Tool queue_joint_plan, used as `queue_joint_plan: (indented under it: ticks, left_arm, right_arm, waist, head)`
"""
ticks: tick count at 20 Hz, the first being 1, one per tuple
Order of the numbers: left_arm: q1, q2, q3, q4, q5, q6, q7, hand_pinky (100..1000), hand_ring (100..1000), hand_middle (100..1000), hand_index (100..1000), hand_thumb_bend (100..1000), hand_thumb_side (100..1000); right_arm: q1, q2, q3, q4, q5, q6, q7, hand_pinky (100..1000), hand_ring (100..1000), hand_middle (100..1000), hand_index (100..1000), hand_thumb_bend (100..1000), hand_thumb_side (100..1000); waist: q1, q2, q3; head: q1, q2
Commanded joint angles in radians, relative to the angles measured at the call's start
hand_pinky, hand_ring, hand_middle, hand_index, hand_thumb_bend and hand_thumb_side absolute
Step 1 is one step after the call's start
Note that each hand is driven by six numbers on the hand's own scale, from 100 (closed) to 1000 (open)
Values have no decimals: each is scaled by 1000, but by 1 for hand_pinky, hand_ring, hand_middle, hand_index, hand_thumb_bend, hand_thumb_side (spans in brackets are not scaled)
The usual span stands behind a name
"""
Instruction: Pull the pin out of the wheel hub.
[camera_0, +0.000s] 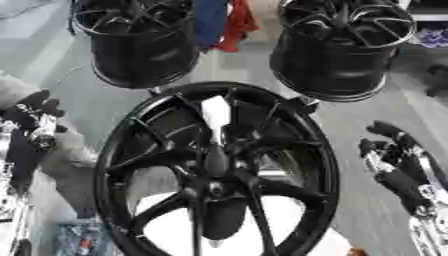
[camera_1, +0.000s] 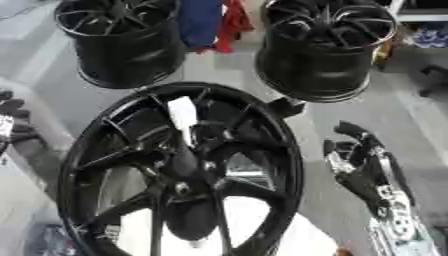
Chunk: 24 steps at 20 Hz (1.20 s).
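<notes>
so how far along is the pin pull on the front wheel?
Nothing looks done yet. The large black spoked alloy wheel stands untouched, and I can't make out the pin at its dark centre hub. Nothing is in hand: the left robot hand and the right robot hand hang either side of the rim, clear of it. Reaching in, gripping and pulling are all left.

Even, fairly bright daylight-like lighting; soft blur is smearing both views. Pale glare is catching the wheel hub (camera_0: 219, 170) spokes, floor (camera_0: 367, 120) is looking washed out, shadows are staying faint, edges softest.
</notes>
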Motion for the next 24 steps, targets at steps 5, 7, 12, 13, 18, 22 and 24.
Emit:
queue_joint_plan:
  ticks: [5,7,12,13,18,22,24]
  left_arm:
    - [-97,283,-80,-50,44,-53,-54,598,715,705,844,198,544]
    - [-137,372,-118,-49,53,-75,-84,604,717,709,846,200,543]
    - [-273,549,-256,-4,59,-128,-209,622,723,721,853,219,553]
    - [-305,574,-290,5,54,-144,-243,632,728,728,857,227,560]
    - [-464,614,-453,74,-16,-198,-440,660,743,752,865,258,559]
    - [-577,553,-553,145,-101,-248,-607,679,748,761,866,290,558]
    - [-619,509,-583,182,-152,-276,-686,684,754,769,869,301,563]
  right_arm:
    - [-8,-16,0,-14,-2,-1,7,628,654,782,835,242,231]
    - [-9,-18,2,-13,-2,-1,9,628,654,782,835,242,231]
    - [-12,-23,9,-13,-2,0,17,627,654,782,836,243,232]
    - [-13,-24,11,-13,-2,0,19,627,654,782,836,244,232]
    - [-12,-31,17,-11,-1,1,26,627,654,782,836,245,231]
    - [-9,-36,20,-10,-1,2,29,627,654,782,836,246,231]
    - [-7,-36,21,-8,-1,2,30,627,654,782,836,246,231]
  waist:
    - [11,-11,-16]
    - [13,-11,-23]
    - [18,-12,-42]
    - [19,-13,-46]
    - [26,-16,-62]
    - [32,-22,-68]
    - [33,-24,-69]
  head:
    - [9,-2]
    - [11,-2]
    - [24,0]
    - [27,0]
    - [39,6]
    - [44,10]
    - [44,10]
